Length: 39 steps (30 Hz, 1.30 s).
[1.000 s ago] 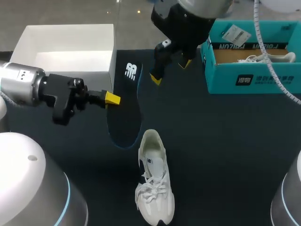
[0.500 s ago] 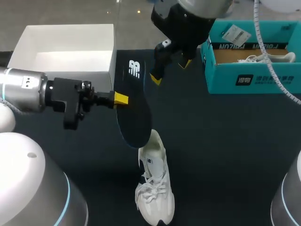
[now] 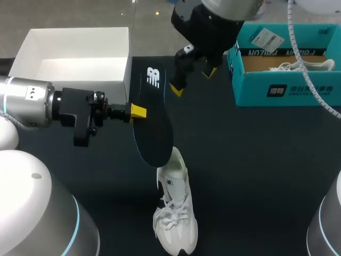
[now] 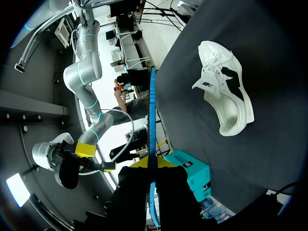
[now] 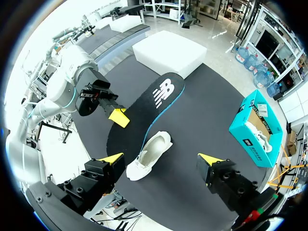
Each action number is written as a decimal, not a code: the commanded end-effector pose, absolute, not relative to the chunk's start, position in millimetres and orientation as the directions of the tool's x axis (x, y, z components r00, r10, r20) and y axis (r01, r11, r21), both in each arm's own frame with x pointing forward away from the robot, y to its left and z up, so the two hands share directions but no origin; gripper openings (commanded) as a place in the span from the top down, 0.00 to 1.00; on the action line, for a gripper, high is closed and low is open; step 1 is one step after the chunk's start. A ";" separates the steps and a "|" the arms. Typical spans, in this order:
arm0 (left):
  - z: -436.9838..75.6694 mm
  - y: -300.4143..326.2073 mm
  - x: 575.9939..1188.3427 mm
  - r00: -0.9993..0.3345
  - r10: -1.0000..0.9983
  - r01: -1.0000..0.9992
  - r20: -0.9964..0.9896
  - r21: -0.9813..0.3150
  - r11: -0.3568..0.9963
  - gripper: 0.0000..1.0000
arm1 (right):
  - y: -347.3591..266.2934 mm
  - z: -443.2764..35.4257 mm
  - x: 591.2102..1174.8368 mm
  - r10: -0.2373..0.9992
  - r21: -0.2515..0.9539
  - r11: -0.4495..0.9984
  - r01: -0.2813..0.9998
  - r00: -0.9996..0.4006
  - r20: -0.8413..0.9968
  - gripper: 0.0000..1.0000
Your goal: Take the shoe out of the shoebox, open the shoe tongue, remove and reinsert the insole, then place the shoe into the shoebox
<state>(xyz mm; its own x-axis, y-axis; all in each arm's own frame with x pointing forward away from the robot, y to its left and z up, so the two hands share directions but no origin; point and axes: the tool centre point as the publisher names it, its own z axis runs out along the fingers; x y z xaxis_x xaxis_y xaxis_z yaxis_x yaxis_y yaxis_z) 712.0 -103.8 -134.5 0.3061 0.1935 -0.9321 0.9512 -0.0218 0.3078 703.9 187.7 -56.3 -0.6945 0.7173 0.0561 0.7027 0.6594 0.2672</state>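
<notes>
Insole (image 3: 153, 122) hangs above the counter (image 3: 256, 160), clamped at one long edge, about mid-length, by the left hand (image 3: 137, 111). The left wrist view shows it edge-on between the two fingers, which press on it from both sides.

Its long axis runs from the white box (image 3: 74, 53) toward the robot, close to in line with the shoe (image 3: 175, 213) but slanted a little across it. The logo end is the far end. The broad forefoot end is the near one and hangs well above the shoe, covering part of its heel rim in the head view; they do not touch.

The shoe lies on its sole, heel opening toward the insole, toe toward the robot, so the forefoot end already points the way it has to slide in.

The right hand (image 3: 193, 80) hovers higher up and farther off, beyond the insole's logo end, fingers apart and empty. It is well apart from the shoe, so the left hand is plainly the nearer.

The teal shoebox (image 3: 287, 90) stands far off at the right.

I judge the insole needs a small turn to match the shoe's line, then lowering and a push toeward.
</notes>
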 end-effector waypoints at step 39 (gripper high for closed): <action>-134.8 -104.6 711.0 0.307 0.196 0.951 -0.931 0.309 -0.020 1.00 | 186.0 -76.1 696.3 0.458 0.575 0.387 0.721 -0.691 0.559 0.00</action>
<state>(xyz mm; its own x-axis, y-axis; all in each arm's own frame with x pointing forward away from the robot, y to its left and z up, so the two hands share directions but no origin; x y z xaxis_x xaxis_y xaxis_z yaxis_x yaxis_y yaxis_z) 712.0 -103.9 -134.6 0.3060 0.1935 -0.9322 0.9512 -0.0219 0.3077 692.0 181.4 -66.2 -0.6826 0.5515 0.4795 0.7223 0.4093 0.5575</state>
